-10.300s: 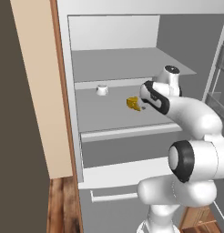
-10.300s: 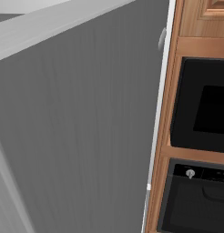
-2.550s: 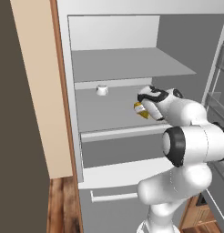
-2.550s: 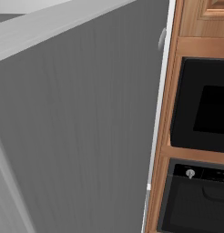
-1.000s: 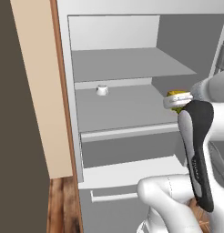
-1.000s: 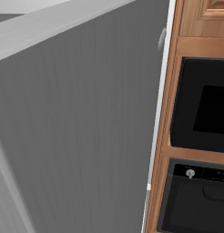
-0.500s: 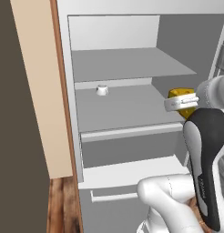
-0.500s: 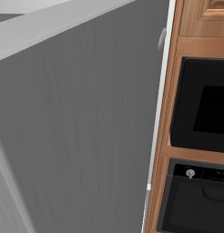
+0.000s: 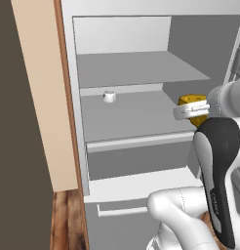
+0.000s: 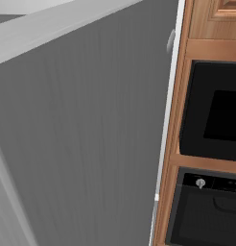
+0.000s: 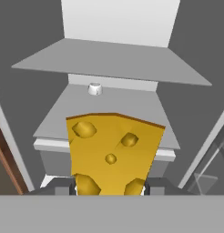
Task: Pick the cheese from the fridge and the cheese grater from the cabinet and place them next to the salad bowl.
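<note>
Since a couple seconds ago the cheese (image 11: 113,152) has come off the middle shelf (image 9: 131,114) and out past the shelf's front right corner, and the arm has folded back toward me with it. So right now the hand (image 9: 192,110) is closed partway onto the wedge, one finger on each side, and it's hanging in the air just in front of the fridge (image 9: 141,58), right of the opening. Only that little white cup (image 9: 109,96) is left near the shelf's back edge.

What worries me from here:

- The grip looks low on the wedge, from the hand view. Most of the cheese sticks out past the fingers, so a fast swing could pivot it or let it slide out. It'd land on the wood floor (image 9: 68,219).
- The open fridge door (image 10: 81,134) is a big grey wall on my right side. If I turn toward the bowl without backing off first, I reckon the elbow or the cheese clips it.
- I can't see the bowl or the bench from here, so I'm driving blind until the base moves.

Grater's still to do after this.
</note>
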